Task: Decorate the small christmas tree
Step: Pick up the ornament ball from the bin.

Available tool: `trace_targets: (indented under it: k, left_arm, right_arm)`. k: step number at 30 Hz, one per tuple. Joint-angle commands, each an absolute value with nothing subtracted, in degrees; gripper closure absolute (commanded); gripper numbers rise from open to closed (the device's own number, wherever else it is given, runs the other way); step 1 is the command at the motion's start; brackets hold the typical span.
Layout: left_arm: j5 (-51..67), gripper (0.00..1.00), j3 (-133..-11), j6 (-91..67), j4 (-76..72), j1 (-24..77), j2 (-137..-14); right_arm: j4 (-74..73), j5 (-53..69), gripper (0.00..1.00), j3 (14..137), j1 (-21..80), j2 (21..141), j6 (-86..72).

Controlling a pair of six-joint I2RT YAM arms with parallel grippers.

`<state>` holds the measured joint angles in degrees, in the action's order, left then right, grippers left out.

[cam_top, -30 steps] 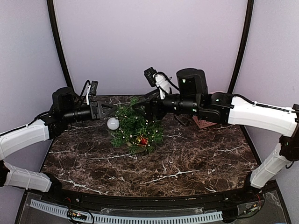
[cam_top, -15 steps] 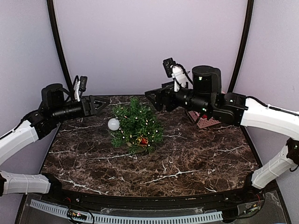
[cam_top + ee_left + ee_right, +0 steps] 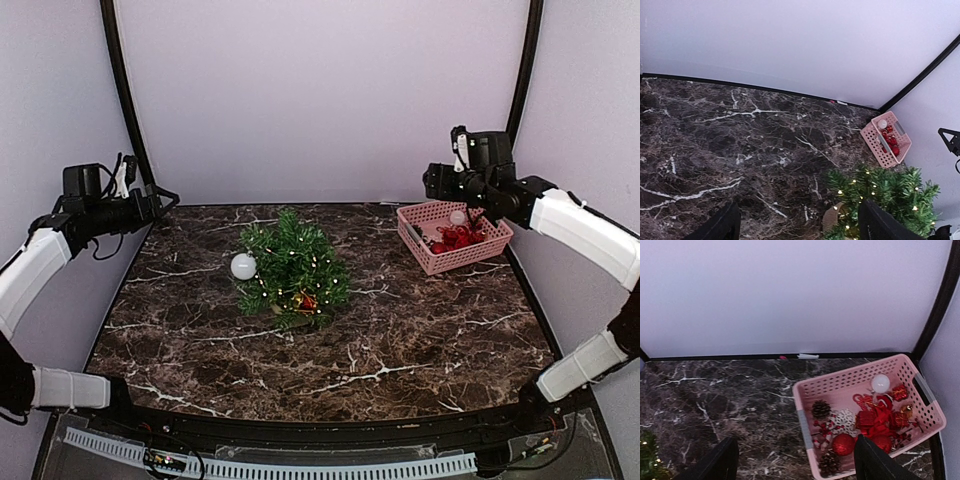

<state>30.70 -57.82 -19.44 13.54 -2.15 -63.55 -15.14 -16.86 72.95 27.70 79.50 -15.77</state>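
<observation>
The small christmas tree (image 3: pixel 292 265) stands at mid-table with its tiny white lights lit. A white ball (image 3: pixel 242 265) hangs at its left side and a red ornament (image 3: pixel 305 300) sits low at its front. My left gripper (image 3: pixel 160 203) is open and empty, held high at the far left, well away from the tree. In the left wrist view (image 3: pixel 797 227) the tree (image 3: pixel 880 195) lies below and to the right. My right gripper (image 3: pixel 432 182) is open and empty, above the left end of the pink basket (image 3: pixel 420 243); its wrist view (image 3: pixel 795 462) shows the basket (image 3: pixel 805 395) underneath.
The basket holds a red ball (image 3: pixel 843 444), pine cones (image 3: pixel 821 409), a white ball (image 3: pixel 880 383), a white snowflake (image 3: pixel 844 419) and several red ornaments. It sits at the back right corner. Lilac walls with black frame posts close the back and sides.
Both arms pulled back from the tree: the left swung to the far left, the right swung right to above the basket. The white ball stays on the tree.
</observation>
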Motion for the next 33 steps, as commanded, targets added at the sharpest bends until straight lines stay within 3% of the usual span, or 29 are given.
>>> trace_targets:
  k: [1, 9, 14, 33]
  left_arm:
    - [27.51, 0.17, -58.92, -12.94, 12.67, -3.99, -63.91]
    - [13.48, 0.17, -52.76, -6.60, 8.44, -3.97, -60.19]
    - [12.39, 0.17, -49.32, -6.10, 6.33, -4.04, -59.27]
    - [13.30, 0.17, -49.74, -5.53, 7.04, -4.14, -60.69]
  right_arm:
    - [-15.73, -16.01, 0.21, 72.98, 19.34, 85.77, -14.90]
    - [-13.96, -12.48, 0.30, 84.57, 10.13, 105.17, -14.42]
    - [-14.29, -14.31, 0.40, 93.49, 8.07, 116.30, -16.90]
    - [-16.00, -21.90, 0.44, 114.49, 4.52, 138.13, -20.13]
